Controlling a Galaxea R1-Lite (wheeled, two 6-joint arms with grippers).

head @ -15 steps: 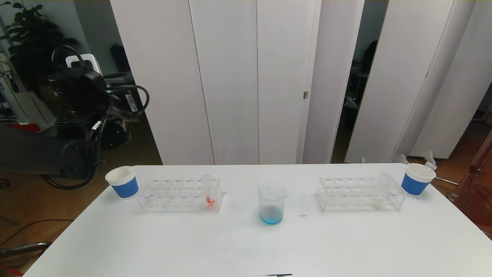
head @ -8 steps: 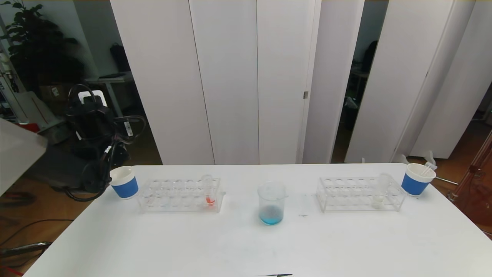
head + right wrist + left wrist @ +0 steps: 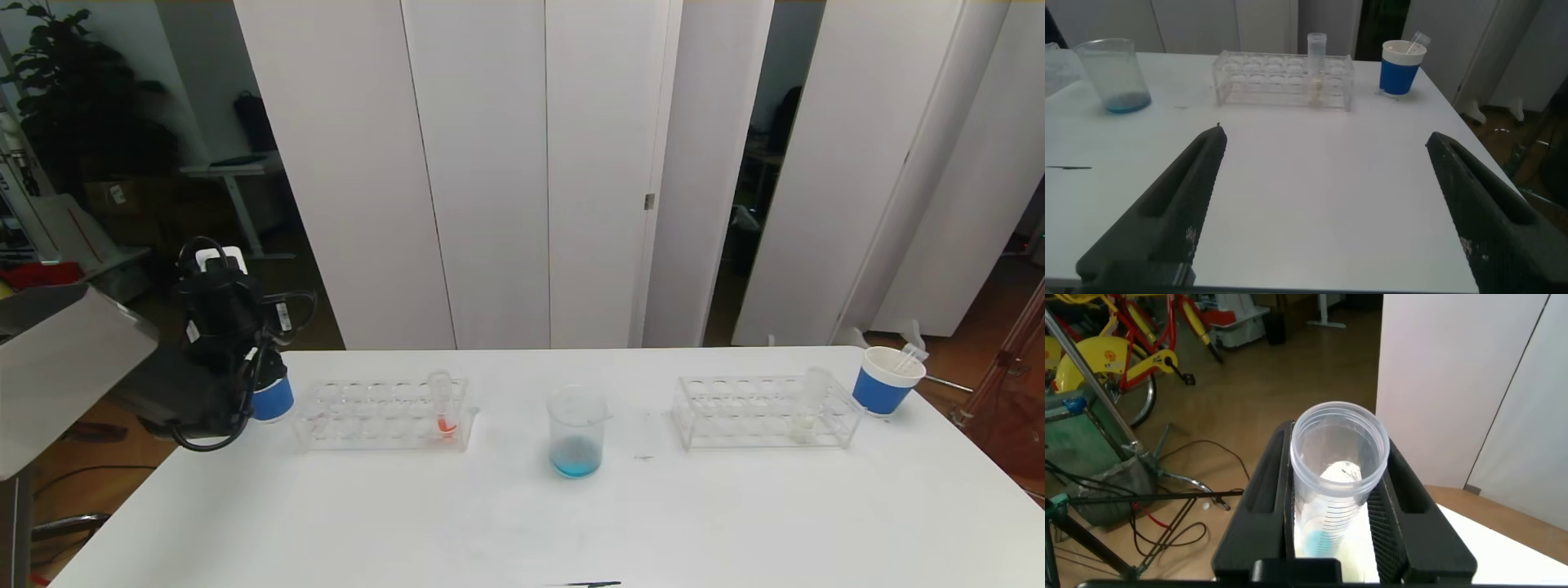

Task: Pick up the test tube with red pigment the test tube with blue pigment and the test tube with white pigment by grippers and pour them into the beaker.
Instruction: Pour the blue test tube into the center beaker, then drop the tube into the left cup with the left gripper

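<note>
In the left wrist view, our left gripper (image 3: 1341, 518) fills the lower middle of the frame, its two black fingers (image 3: 1264, 490) closed tight on the test tube with blue pigment (image 3: 1337, 469). We look straight down the tube's open mouth; a little cyan-blue residue shows low inside it. In the head view this gripper sits at the left edge of the frame, over the far left corner of the white table (image 3: 522, 523), and hides most of a blue-and-white paper cup (image 3: 273, 397) there.

Just right of that cup stands a clear rack (image 3: 384, 415) with the test tube with red pigment (image 3: 442, 406) upright near its right end. The beaker (image 3: 577, 431) stands at the centre of the frame, a blue pool at its bottom. Further right is a second clear rack (image 3: 763, 412), with the test tube with white pigment (image 3: 808, 407) upright near its right end, and beside it another blue-and-white cup (image 3: 886, 380).

Our right gripper (image 3: 1335, 204) appears only in the right wrist view, its fingers spread wide across the lower frame, holding nothing, above bare table.
</note>
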